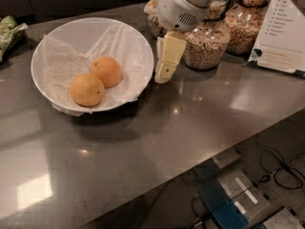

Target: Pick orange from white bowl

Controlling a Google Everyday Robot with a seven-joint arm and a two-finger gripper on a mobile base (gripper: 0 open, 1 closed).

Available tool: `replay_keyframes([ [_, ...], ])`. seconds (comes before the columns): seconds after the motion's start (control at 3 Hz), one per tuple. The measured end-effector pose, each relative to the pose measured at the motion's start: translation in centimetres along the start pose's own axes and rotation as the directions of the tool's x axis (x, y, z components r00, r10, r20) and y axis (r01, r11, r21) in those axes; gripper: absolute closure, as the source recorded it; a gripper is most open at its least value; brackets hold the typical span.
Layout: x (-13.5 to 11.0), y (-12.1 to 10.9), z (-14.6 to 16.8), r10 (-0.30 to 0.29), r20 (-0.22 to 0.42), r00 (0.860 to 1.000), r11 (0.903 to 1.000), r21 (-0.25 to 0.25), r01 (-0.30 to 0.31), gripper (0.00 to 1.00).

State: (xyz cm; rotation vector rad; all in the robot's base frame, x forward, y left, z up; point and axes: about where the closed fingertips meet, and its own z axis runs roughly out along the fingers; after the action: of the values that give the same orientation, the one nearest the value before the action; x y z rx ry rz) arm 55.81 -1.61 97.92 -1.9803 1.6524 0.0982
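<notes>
The white bowl (47,42), lined with crumpled white paper, sits at the left of the dark table. Two fruits lie in it, touching. The orange (87,89) is the paler yellow-orange one, toward the front. A deeper reddish-orange fruit (106,71) lies behind it and to its right. My gripper (167,62) hangs from the white arm, pointing down. It is just outside the bowl's right rim, well above the table, and holds nothing.
Glass jars of grain (207,44) stand right behind the gripper, with another jar (245,25) beside a white printed card (281,37) at the right. A green packet (9,30) lies at the far left. The table's front edge runs diagonally, with cables and boxes on the floor below.
</notes>
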Motion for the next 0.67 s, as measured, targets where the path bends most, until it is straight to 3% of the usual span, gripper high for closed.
replay_keyframes([
  [0.67,-4.0,-2.6,4.4,-0.084,0.13,0.988,0.9949,-0.046,0.09,0.0],
])
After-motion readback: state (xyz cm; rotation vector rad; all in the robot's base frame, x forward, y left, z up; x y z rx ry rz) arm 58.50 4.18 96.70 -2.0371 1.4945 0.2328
